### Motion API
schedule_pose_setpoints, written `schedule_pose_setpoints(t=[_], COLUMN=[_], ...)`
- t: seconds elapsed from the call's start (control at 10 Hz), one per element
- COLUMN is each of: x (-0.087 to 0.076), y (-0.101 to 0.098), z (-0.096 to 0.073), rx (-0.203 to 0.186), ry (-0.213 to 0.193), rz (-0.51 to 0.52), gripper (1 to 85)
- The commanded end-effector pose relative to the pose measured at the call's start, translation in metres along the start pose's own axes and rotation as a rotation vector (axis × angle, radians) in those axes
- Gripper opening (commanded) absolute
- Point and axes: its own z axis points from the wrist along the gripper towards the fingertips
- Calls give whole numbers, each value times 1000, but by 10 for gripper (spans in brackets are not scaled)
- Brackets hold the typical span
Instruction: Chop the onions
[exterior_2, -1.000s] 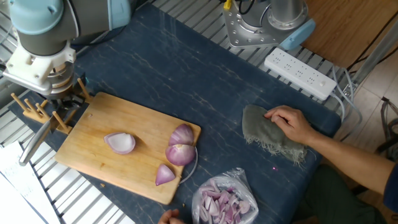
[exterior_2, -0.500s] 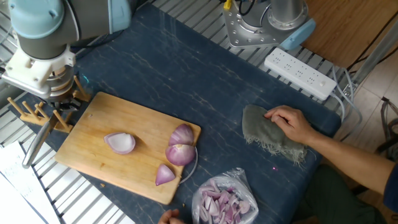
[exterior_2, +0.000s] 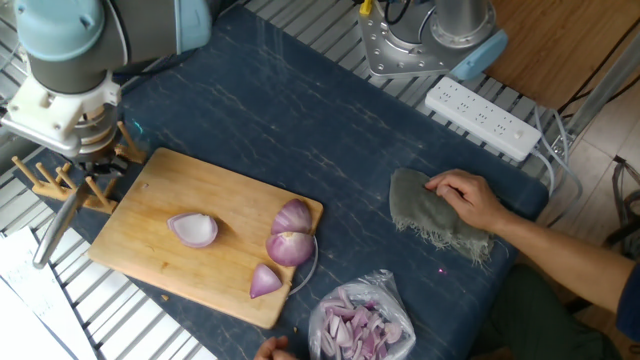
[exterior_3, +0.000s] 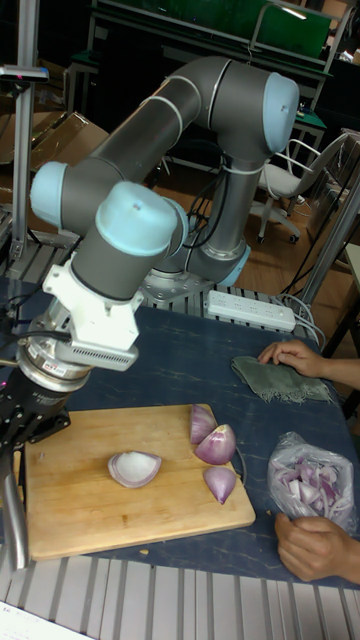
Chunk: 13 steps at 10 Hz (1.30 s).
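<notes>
Gripper (exterior_2: 88, 170): at the board's 10 o'clock corner, fingers pinching a knife (exterior_2: 55, 225) whose handle slants down toward 7 o'clock off the board's edge
Cutting board (exterior_2: 150, 255): wooden, lying on the dark blue surface (exterior_2: 300, 130)
Onions (exterior_2: 290, 246): one pale cut half (exterior_2: 193, 229) at the board's centre; two purple pieces and a small wedge (exterior_2: 264, 282) clustered at its 3 o'clock edge
Bag (exterior_2: 360, 322): clear plastic, at 5 o'clock
Person's hand (exterior_2: 465, 198): resting on a grey cloth (exterior_2: 430, 215) at 3 o'clock
</notes>
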Motion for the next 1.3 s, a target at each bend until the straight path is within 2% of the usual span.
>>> schedule_pose_setpoints(t=[0.0,0.2,0.3,0.5,0.9,1.0,1.2], x=[-1,-2,1,7,53,65,76], y=[2,-4,0,4,16,27,50], z=[-37,-60,-74,-91,-107,-111,-116], rx=[-6,58,86,128,145,110,57], ry=[-8,-24,-6,14,143,157,157], rz=[-8,-60,-86,-130,-119,-83,-6], gripper=[10,10,10,10,10,10,10])
